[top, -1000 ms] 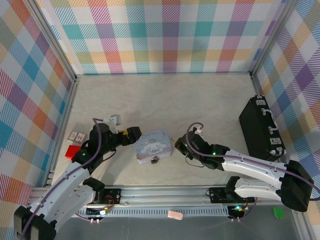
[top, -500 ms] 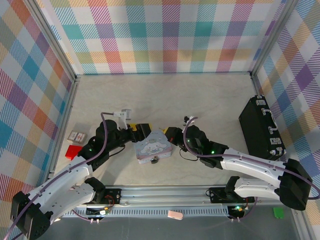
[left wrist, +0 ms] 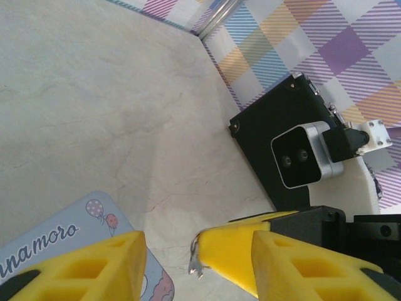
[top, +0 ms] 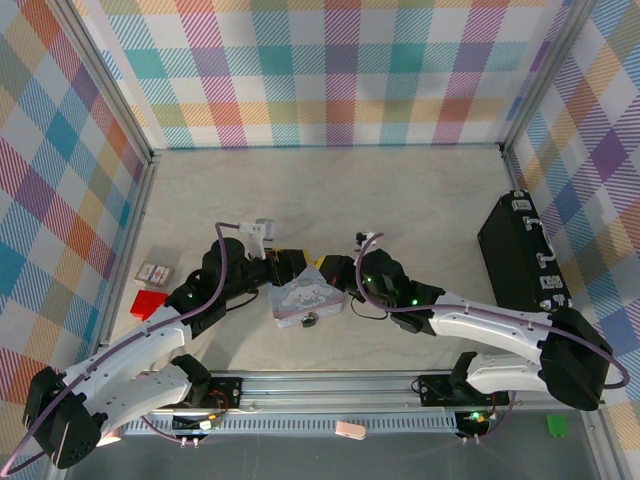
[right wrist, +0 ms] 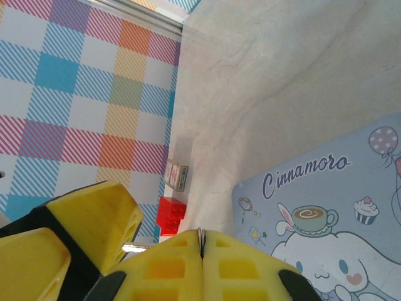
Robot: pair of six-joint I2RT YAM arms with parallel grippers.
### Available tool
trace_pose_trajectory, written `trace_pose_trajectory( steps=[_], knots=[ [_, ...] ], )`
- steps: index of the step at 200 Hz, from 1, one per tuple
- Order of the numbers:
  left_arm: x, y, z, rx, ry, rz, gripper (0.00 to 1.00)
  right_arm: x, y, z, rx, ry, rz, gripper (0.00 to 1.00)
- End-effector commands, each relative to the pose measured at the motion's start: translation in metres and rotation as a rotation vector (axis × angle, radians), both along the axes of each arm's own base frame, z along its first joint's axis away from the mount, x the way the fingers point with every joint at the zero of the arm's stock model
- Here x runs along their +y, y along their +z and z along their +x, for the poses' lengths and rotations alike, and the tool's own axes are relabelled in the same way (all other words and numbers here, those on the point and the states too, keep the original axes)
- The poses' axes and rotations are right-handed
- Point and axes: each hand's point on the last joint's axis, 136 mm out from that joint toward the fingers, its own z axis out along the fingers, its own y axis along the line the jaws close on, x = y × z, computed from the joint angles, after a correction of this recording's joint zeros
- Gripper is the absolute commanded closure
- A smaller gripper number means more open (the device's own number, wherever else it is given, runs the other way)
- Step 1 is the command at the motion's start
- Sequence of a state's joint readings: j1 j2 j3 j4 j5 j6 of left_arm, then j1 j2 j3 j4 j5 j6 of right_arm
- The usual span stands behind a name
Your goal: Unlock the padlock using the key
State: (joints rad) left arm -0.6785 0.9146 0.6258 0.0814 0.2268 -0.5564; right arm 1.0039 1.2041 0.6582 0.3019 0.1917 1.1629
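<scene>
The key (left wrist: 195, 266), a thin grey metal sliver, sticks out of my right gripper's shut yellow fingertips (left wrist: 229, 251). Those tips sit between the spread fingers of my left gripper (left wrist: 197, 246), which is open. From the right wrist, a thin metal edge of the key (right wrist: 200, 236) shows in the seam of the right gripper (right wrist: 202, 248). From above, the left gripper (top: 290, 262) and right gripper (top: 328, 266) meet over the far edge of the pastel tin (top: 307, 293). The dark padlock (top: 311, 321) lies on the table at the tin's near edge.
A black case (top: 525, 255) stands along the right wall. A red block (top: 147, 303) and a small card box (top: 152, 272) lie by the left wall. The plaid walls enclose the table on three sides.
Both grippers have closed in on each other above the tin's far edge: the left moved right, the right moved left and away from me. Tin and padlock have not moved.
</scene>
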Motion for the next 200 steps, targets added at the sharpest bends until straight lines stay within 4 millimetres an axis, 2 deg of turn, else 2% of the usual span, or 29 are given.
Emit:
trace_pose_trajectory(
  steps=[1,62,95,200],
  knots=[
    [-0.007,0.020,-0.002,-0.052,-0.037,-0.015,0.54,0.013,0.028,0.000,-0.039,0.032,0.088,1.00],
    [-0.009,0.007,0.000,-0.023,-0.037,0.021,0.56,0.013,0.027,0.002,-0.038,0.022,0.090,1.00],
    [-0.010,0.001,-0.002,-0.007,-0.050,0.035,0.61,0.014,0.027,0.003,-0.034,0.016,0.091,1.00],
    [-0.019,0.002,-0.009,-0.007,-0.117,0.027,0.77,0.018,0.028,0.004,-0.023,0.018,0.102,1.00]
  ],
)
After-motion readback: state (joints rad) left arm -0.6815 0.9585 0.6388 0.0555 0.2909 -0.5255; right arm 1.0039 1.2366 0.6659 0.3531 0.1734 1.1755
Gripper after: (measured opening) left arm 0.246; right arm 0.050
